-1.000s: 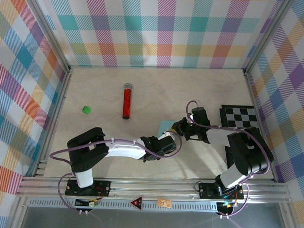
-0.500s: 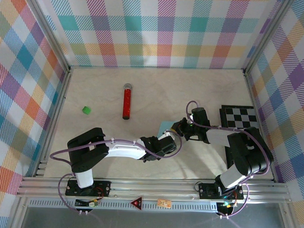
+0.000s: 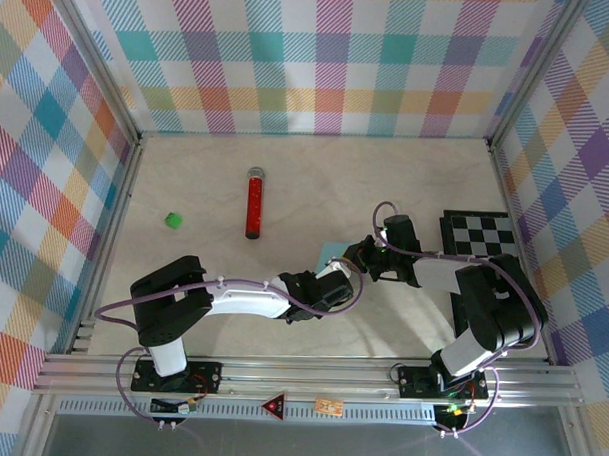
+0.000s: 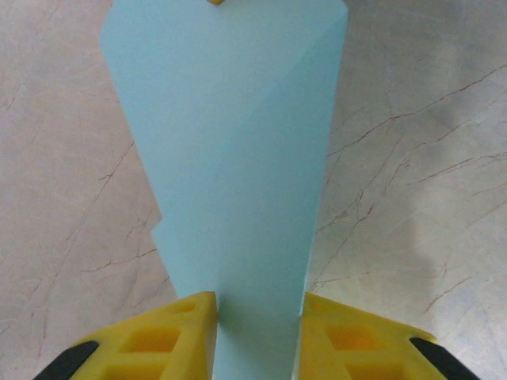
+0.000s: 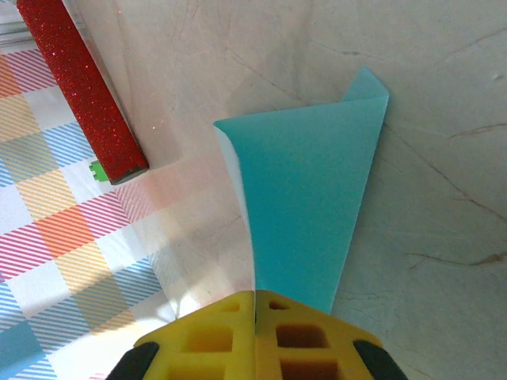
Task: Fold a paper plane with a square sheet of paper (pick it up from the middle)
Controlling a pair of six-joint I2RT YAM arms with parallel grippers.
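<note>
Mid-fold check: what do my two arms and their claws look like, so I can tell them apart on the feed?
The left arm has black joints and a white forearm link; the right arm looks mostly black. A lilac cable loops along each. The left claw and right claw match: blocky yellow fingers with hollow pockets, black behind.

Left jaws partly apart; right jaws clamped.
</note>
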